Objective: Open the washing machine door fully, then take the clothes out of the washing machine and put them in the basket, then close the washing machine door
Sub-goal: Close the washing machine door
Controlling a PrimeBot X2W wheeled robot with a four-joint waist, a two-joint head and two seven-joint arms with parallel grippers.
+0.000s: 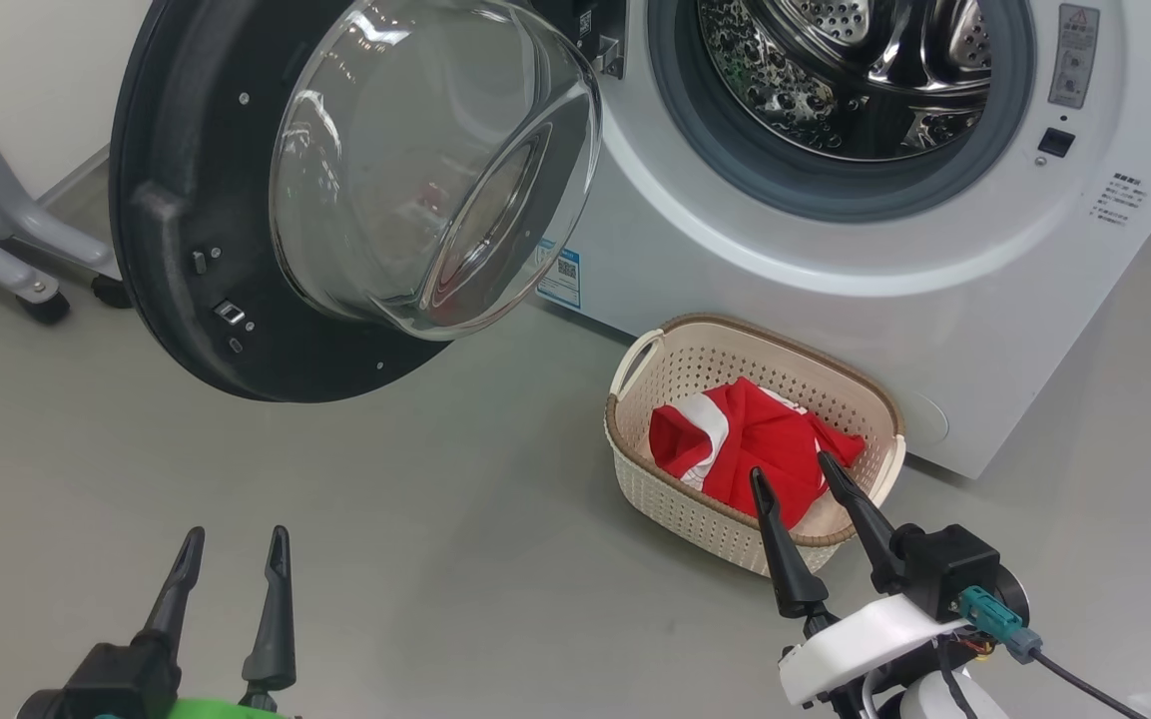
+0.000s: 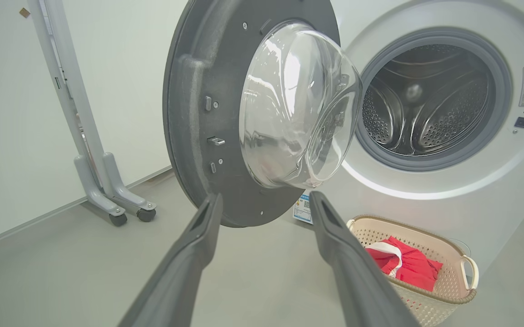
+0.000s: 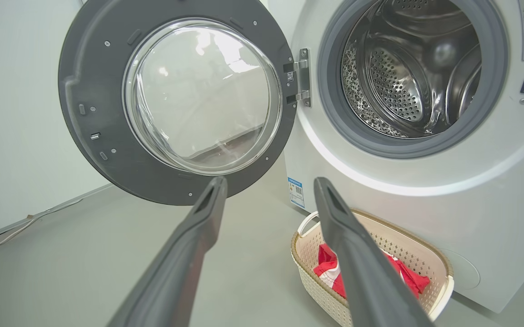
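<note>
- Jaws: the left gripper [image 1: 238, 532] has its two fingers spread wide with nothing between them; the right gripper [image 1: 791, 466] is likewise parted and empty.
- Pose: the left gripper sits low at the robot's left, fingers pointing up the head view toward the lower rim of the washing machine door [image 1: 186, 200], well apart from it; the right gripper's fingers slant over the near rim of the basket [image 1: 635, 469]; how high above it they are, I cannot tell.
- The task's things: the clothes [image 1: 755, 429], red with white trim, lie in the basket, which stands on the floor just in front of the washing machine [image 1: 835, 300]; the drum [image 1: 835, 80] shows bare steel wherever it can be seen.
- The door stands swung wide out to the left on its hinge, its inner face and glass bowl turned toward the robot.
- Step in hand, as I judge it: opening and unloading look done; closing the door is left.
- Next move: a gripper, likely the left one, must get behind the door's free edge, opposite the hinge, then sweep it round to the opening and press until it latches; the bulging glass should be avoided.
</note>
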